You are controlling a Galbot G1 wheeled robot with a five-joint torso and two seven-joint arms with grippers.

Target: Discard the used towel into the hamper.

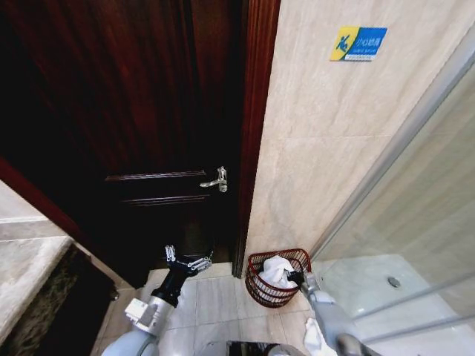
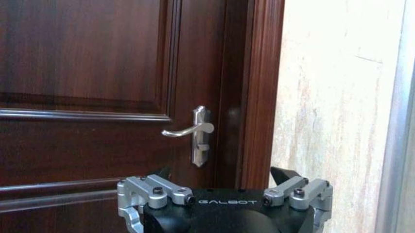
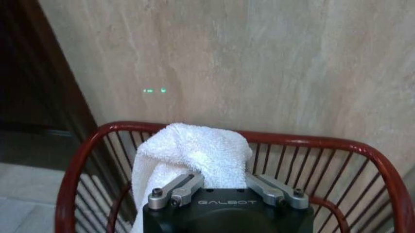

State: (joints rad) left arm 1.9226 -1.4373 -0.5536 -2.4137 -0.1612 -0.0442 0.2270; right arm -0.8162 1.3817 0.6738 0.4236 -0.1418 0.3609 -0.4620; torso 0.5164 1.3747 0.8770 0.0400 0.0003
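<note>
Clearly right pincer (image 3: 220,182) gripping towel (image 3: 194,150), over hamper (image 3: 363,150)

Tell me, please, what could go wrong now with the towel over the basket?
1. The right gripper holds the white towel bunched above the hamper rim; released here, part may drape over the rim rather than drop inside.
2. The hamper stands close against the wall, so reaching further could nudge or tip it.

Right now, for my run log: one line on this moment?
right claw shut on towel | over hamper | left claw idle by door
</note>
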